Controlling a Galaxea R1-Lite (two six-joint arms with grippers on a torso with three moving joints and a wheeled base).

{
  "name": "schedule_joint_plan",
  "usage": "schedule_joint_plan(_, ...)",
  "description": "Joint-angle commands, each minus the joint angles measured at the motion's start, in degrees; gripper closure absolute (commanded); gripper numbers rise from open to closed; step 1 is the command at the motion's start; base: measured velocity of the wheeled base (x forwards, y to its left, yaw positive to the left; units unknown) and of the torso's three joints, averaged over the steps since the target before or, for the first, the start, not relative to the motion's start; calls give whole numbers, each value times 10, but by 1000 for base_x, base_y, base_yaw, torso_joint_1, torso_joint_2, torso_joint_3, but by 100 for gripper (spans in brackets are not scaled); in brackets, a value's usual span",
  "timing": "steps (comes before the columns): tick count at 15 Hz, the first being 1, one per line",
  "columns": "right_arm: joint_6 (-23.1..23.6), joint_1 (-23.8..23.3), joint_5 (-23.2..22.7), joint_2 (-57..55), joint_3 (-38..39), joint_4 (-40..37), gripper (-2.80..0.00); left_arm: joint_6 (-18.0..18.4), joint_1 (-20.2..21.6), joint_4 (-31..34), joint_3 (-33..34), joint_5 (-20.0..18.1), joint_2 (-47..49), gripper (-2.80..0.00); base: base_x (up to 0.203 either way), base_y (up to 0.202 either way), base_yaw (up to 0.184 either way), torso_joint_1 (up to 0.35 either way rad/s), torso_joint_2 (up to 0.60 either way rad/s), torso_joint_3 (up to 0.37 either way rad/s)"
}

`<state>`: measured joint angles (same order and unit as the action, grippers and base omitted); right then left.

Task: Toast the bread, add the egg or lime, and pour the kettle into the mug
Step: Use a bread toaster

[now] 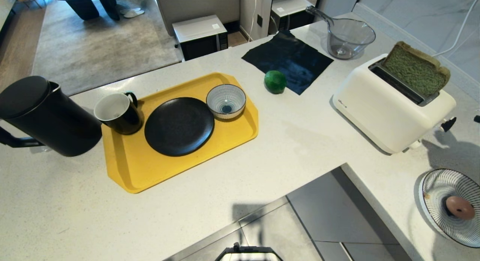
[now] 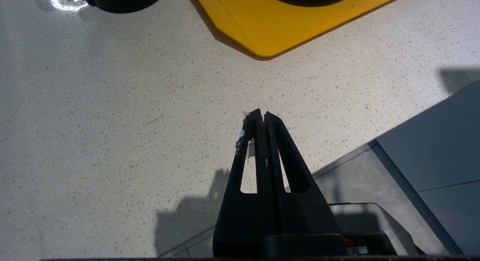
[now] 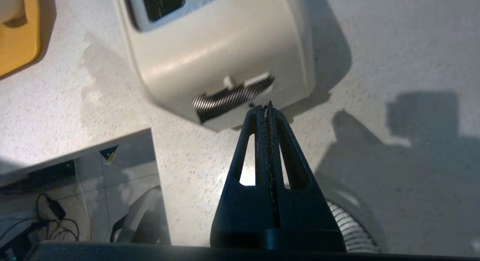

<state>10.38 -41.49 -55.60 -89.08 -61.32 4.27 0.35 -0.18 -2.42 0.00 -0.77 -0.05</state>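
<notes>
The pale green bread [image 1: 416, 70] stands tilted in a slot of the cream toaster [image 1: 390, 103]. My right gripper [image 3: 267, 105] is shut and empty, its tips just beside the toaster's striped lever [image 3: 232, 98]; the toaster's end [image 3: 225, 47] lies below it. The lime [image 1: 275, 81] rests on the counter by a black cloth [image 1: 288, 60]. A pinkish egg [image 1: 459, 207] lies in a striped dish [image 1: 435, 189] at the near right. The black kettle [image 1: 41, 114] stands at the far left beside the black mug [image 1: 118, 113]. My left gripper [image 2: 261, 114] is shut and parked over bare counter.
A yellow tray [image 1: 131, 167] holds the mug, a black plate [image 1: 179, 126] and a blue-striped bowl [image 1: 226, 101]. A clear measuring jug [image 1: 347, 38] stands behind the toaster. The counter's front edge [image 1: 262, 204] cuts inward, with grey floor below. The tray's corner [image 2: 262, 47] lies ahead of my left gripper.
</notes>
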Motion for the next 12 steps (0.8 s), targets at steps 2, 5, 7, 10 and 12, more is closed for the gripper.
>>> schedule_joint_plan(2, 6, 0, -20, 46, 53, 12, 0, 0, 0, 0, 10, 0, -1, 0, 0, 0, 0, 0, 0, 0)
schedule_joint_plan(5, 6, 28, -22, 52, 52, 13, 0, 0, 0, 0, 10, 0, -1, 0, 0, 0, 0, 0, 0, 0)
schedule_joint_plan(7, 7, 47, -22, 48, 52, 20, 0, 0, 0, 0, 10, 0, -1, 0, 0, 0, 0, 0, 0, 0)
schedule_joint_plan(10, 8, 59, -20, 30, 61, 45, 0, 0, 0, 0, 10, 0, -1, 0, 0, 0, 0, 0, 0, 0)
schedule_joint_plan(12, 9, 59, -19, 16, 57, 45, 0, 0, 0, 0, 10, 0, -1, 0, 0, 0, 0, 0, 0, 0)
